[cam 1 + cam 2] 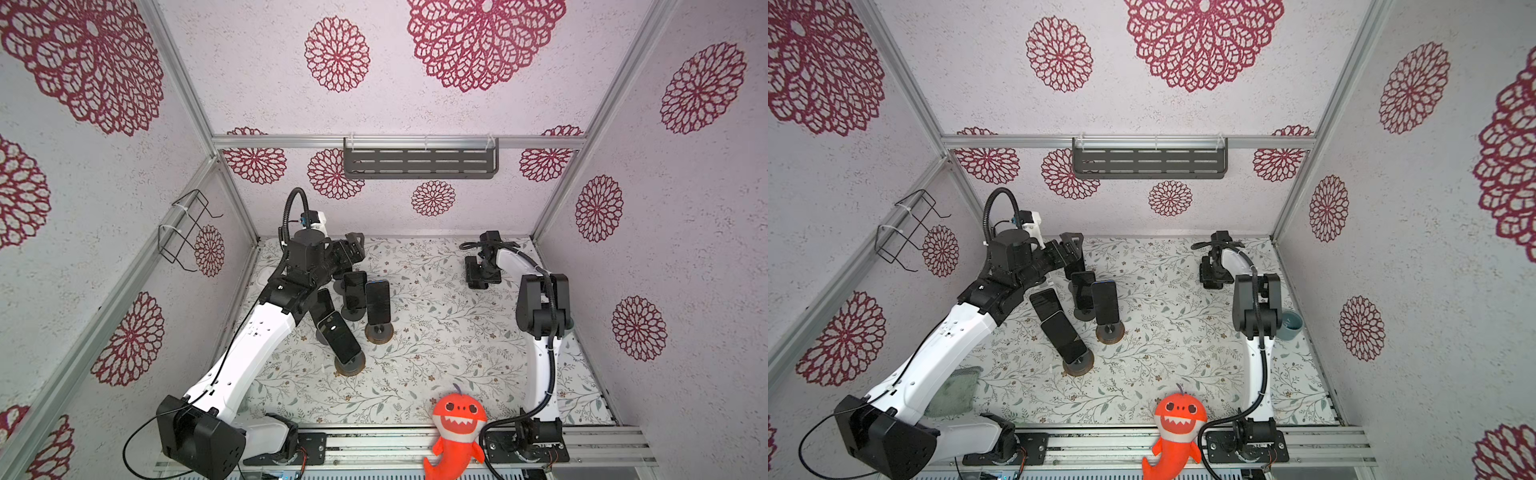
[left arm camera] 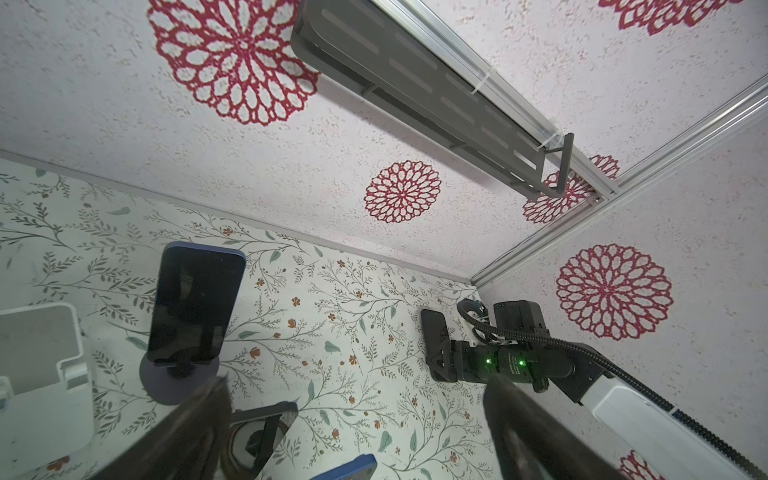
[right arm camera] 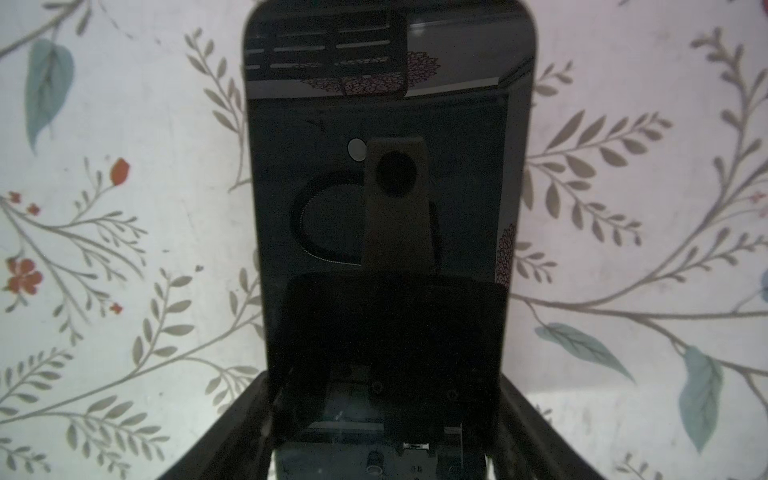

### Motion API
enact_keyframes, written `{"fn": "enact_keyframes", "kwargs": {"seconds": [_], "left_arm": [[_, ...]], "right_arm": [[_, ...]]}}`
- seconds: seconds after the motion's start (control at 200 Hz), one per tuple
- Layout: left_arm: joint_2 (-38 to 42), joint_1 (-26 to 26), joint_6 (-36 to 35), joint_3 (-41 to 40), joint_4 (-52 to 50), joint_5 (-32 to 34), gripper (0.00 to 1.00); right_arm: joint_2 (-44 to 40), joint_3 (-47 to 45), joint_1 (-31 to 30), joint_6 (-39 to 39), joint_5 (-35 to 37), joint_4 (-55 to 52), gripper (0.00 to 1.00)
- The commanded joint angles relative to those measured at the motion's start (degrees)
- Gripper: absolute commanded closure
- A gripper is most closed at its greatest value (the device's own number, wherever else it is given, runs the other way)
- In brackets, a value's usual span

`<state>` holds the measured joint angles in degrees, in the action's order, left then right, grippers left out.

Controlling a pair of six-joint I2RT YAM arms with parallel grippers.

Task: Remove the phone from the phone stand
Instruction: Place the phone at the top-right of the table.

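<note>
An orange shark plush (image 1: 457, 428) stands at the front rail (image 1: 374, 440), in front of both sets of fingers. The right gripper (image 3: 384, 380) clamps the long edges of the phone (image 3: 386, 187), held flat between its fingers at the leaf-printed table cover (image 1: 436, 332), well apart from the other phones (image 1: 377, 301) on round stands (image 1: 379, 332) just beside the left gripper (image 2: 357, 382), whose fingers are spread wide and empty. Beyond the fingertips rise pale walls (image 1: 249, 83) with red rosettes (image 1: 337, 54) and a grey slotted shelf (image 1: 419, 162).
</note>
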<state>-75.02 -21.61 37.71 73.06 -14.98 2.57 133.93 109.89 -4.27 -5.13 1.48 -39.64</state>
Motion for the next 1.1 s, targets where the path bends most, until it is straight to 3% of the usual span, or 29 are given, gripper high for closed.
{"fn": "enact_keyframes", "kwargs": {"seconds": [0.0,0.36,0.585,0.901,1.096], "left_arm": [[-0.56,-0.09,0.56,-0.17,-0.4,1.15,0.01],[-0.52,-0.63,0.27,-0.28,-1.31,3.6,0.02],[-1.98,-1.99,-4.63,1.72,-4.78,9.14,0.02],[-8.74,-2.32,-11.21,8.59,-11.36,17.68,0.02],[-17.99,-2.07,-12.08,15.87,-14.46,22.87,0.02]], "right_arm": [[1.58,-0.12,-0.03,-1.03,-0.42,0.34,0.24],[1.65,-0.38,-0.03,-1.46,-0.86,0.44,0.11],[-0.63,0.48,-0.03,-0.5,-0.75,-0.43,0.01],[-9.99,-1.8,0.06,1.42,2.94,-2.46,0.01],[-19.95,-13.81,-0.03,-1.44,-0.1,3.82,0.01]]}}
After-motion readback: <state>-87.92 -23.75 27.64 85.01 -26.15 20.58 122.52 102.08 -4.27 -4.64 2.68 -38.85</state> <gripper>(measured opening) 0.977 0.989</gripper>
